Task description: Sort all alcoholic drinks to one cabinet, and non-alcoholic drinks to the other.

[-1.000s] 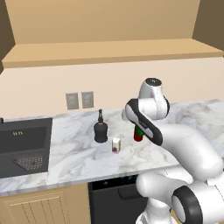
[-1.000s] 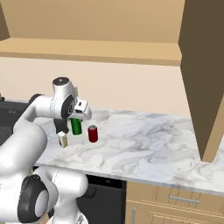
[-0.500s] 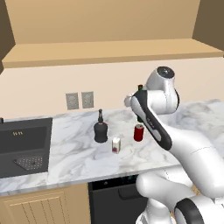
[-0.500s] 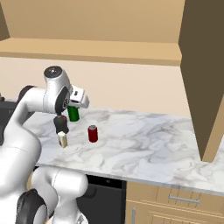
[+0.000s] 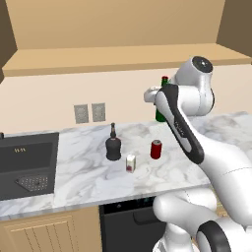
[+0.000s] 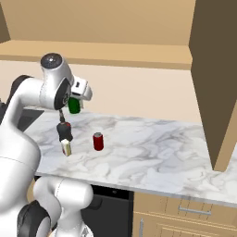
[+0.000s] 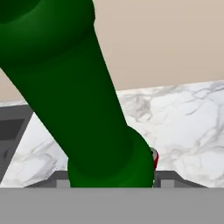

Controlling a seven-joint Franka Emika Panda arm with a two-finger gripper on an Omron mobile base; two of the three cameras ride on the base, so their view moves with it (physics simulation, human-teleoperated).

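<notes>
My gripper [image 5: 156, 97] is shut on the slim green bottle [image 5: 160, 109], which hangs well above the marble counter [image 5: 78, 177] with its red cap [image 5: 165, 78] up. From the right base view the green bottle [image 6: 73, 105] sits under the white hand [image 6: 78, 90]. In the hand view the green bottle [image 7: 78, 92] covers most of the picture. On the counter stand the black round-bellied bottle [image 5: 113, 147] [image 6: 64, 131], the small white carton [image 5: 130, 163] [image 6: 66, 148] and the red can [image 5: 156, 149] [image 6: 97, 141]. Above, an open wall cabinet shows its tan shelf [image 5: 108, 60] [image 6: 106, 50].
A dark sink [image 5: 29, 160] is set into the counter's left end. Two wall outlets [image 5: 91, 112] sit on the backsplash. An open cabinet door [image 6: 214, 78] hangs at the right, over the counter's far end. A dark appliance front [image 5: 129, 216] lies below the counter.
The arm has lifted the green bottle from just above the counter up toward the cabinet shelf. The black bottle, carton and red can have stayed put.
</notes>
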